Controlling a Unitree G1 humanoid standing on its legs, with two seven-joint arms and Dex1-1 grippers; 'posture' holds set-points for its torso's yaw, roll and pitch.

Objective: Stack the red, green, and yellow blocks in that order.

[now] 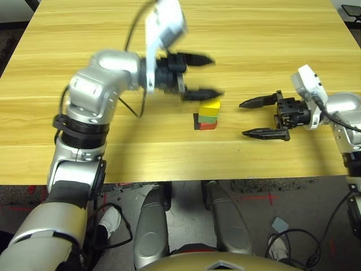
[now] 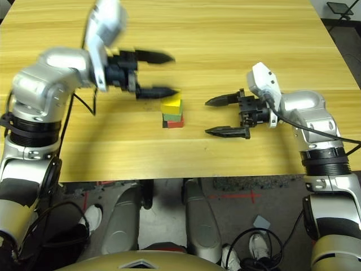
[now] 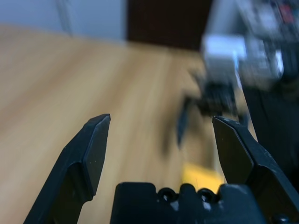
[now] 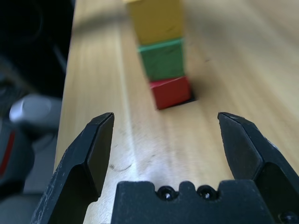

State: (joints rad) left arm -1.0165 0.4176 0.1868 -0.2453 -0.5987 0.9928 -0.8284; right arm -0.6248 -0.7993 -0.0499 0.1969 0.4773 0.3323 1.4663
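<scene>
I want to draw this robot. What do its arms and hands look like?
Both arms are shiny silver with rounded joints and ribbed black rings. Each ends in a white box and a black gripper with two pointed fingers: the left gripper and the right gripper. Thin black cables loop along each arm.

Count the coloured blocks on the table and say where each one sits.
3, all in one stack between the grippers: the red block at the bottom, the green block on it, the yellow block on top. None seems hidden.
</scene>
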